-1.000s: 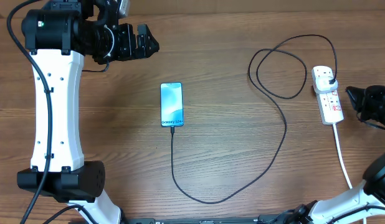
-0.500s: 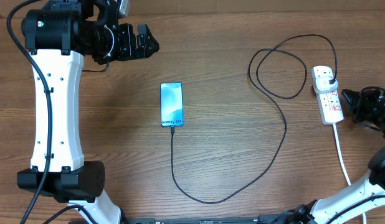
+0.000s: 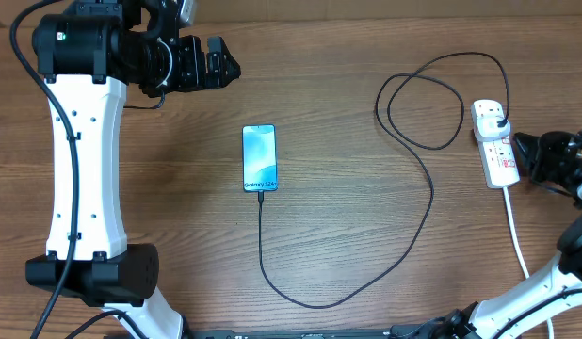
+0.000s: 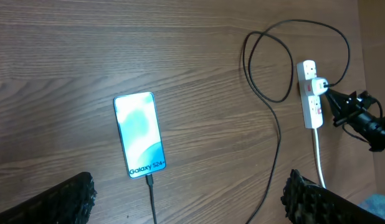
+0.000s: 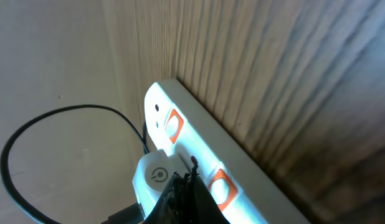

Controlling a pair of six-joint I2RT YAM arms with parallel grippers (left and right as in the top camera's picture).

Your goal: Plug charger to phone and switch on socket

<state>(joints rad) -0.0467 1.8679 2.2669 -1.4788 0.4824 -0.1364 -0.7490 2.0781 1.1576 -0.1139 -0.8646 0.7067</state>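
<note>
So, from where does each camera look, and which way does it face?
Overhead: fixed above the table, facing straight down on the phone, charger and socket; the left arm and right gripper show.
Left wrist: raised high, facing down on the same things; the left gripper frames the lower corners.
Right wrist: low beside the socket, facing along it; the right gripper tip shows at the bottom edge.
Shared: all three show the socket.

The right gripper [image 5: 180,198] is a dark blur over the socket [image 5: 195,155], its opening unreadable. The socket's near end runs off the wrist view's bottom edge.
</note>
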